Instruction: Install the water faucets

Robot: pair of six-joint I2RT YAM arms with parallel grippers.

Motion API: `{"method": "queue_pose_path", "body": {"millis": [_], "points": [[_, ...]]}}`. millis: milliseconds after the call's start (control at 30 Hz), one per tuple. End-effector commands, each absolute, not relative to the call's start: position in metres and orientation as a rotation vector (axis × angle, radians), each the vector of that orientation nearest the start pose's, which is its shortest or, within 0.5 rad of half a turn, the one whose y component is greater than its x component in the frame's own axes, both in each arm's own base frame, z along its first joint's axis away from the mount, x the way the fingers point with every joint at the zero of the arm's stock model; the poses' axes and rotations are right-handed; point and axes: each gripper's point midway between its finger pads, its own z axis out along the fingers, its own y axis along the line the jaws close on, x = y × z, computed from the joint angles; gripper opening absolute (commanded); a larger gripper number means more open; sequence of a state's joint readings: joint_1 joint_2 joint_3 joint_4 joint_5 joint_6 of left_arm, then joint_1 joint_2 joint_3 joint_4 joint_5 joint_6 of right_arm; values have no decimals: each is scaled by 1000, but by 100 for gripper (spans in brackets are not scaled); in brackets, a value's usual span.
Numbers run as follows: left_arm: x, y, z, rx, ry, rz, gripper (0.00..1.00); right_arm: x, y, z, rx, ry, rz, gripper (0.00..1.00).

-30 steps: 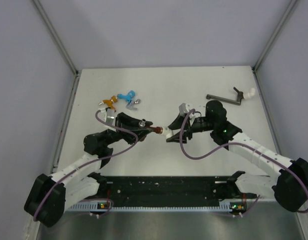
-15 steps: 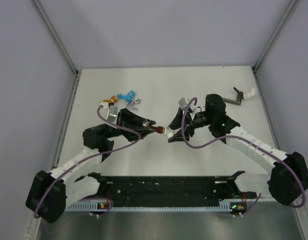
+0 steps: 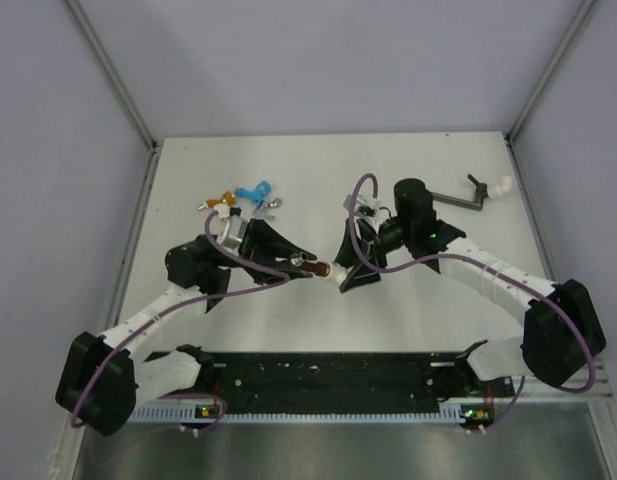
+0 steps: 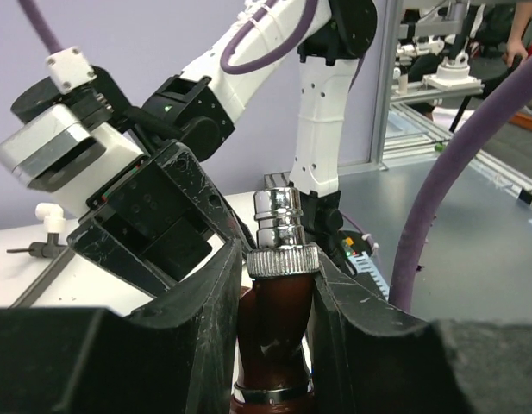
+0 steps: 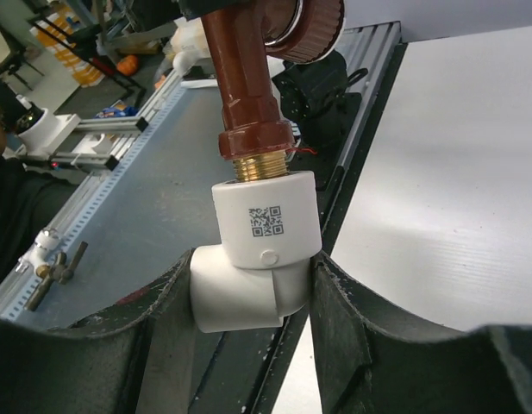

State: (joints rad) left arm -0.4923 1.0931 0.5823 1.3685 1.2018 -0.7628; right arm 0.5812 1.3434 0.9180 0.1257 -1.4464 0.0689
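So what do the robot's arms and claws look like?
The left arm and right arm are white tubes with chunky black joints. A purple cable loops along each one. The left claw and right claw each have two black, wedge-shaped fingers, scuffed with pale scratches.

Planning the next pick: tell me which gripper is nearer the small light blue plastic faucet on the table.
Left. In the top view the left gripper is below-right of the light blue faucet; the right gripper is farther right.
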Motion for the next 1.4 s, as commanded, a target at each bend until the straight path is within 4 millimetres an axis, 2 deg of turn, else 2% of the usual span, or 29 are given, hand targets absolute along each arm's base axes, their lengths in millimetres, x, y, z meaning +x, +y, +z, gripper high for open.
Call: {"method": "queue_pose_path", "body": {"millis": [0, 67, 133, 167, 300, 367, 533, 633, 767, 933, 1067, 1200, 1367], "points": [[100, -268, 334, 1401, 684, -1415, 0, 183, 330, 290, -1372, 1261, 1543, 14], [110, -267, 334, 1361, 701, -1375, 0, 195, 330, 291, -1339, 1270, 1484, 26], [125, -266, 335, 1289, 738, -1325, 0, 206, 326, 294, -1305, 1263, 1398, 49], [133, -267, 334, 1248, 772, -1307, 0, 212, 324, 296, -1285, 1262, 1349, 57], [177, -265, 334, 988, 910, -1199, 0, 233, 313, 300, -1227, 1241, 1163, 75], [192, -264, 332, 893, 961, -1185, 0, 242, 308, 299, -1202, 1229, 1076, 80], [225, -251, 328, 597, 1044, -1200, 0, 244, 297, 307, -1155, 1146, 946, 86], [246, -238, 321, 403, 1099, -1194, 0, 240, 289, 316, -1114, 1062, 889, 87], [268, -224, 309, 222, 1158, -1166, 0, 238, 279, 316, -1041, 1022, 847, 87], [283, -217, 296, 120, 1193, -1148, 0, 237, 272, 305, -961, 1004, 836, 87], [296, -210, 287, 38, 1221, -1135, 0, 250, 260, 297, -799, 1077, 829, 92], [306, -201, 284, -53, 1235, -1186, 0, 260, 253, 296, -716, 1148, 806, 95], [303, -199, 293, -68, 1196, -1231, 0, 254, 249, 301, -727, 1145, 794, 95]]}}
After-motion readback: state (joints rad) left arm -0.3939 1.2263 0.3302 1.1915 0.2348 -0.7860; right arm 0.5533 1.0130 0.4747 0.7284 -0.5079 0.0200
